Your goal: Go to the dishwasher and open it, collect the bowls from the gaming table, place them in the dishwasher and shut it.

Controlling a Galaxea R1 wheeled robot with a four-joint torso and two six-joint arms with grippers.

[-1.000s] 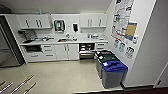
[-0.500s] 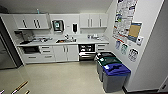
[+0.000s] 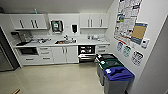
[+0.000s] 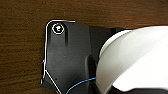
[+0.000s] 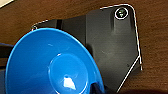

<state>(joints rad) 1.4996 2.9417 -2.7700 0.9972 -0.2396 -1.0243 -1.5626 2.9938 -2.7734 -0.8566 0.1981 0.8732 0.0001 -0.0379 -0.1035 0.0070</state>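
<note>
Head view: I am facing the kitchenette. The dishwasher [image 3: 86, 53] sits under the counter [image 3: 75, 43], right of the sink [image 3: 65, 41], and its door looks dropped open with the dark racks showing. It is well ahead of me across bare floor [image 3: 55, 78]. Three bins [image 3: 113, 73] stand along the right wall, the nearest with a blue lid, and they lie close to the line I would drive to the machine.

Right wrist view: a blue bowl [image 5: 53, 63] sits large against the dark plate, hollow side toward the camera. Left wrist view: a white bowl [image 4: 135, 61] does the same. I take both as carried, one per arm, but the fingers are not distinguishable in either picture, so I cannot tell whether either hand is clamped or how firm the hold is.

Risks as I judge them:
- Unknown grip on both bowls; a jolt or a quick turn of the base could shake one loose.
- Bins on the right; a wide swing could clip them.
- Lowered door sticks out at low height; driving in too close could strike it before I can bend to the rack.
- Both hands occupied, so nothing is free to steady the rack or door.
</note>
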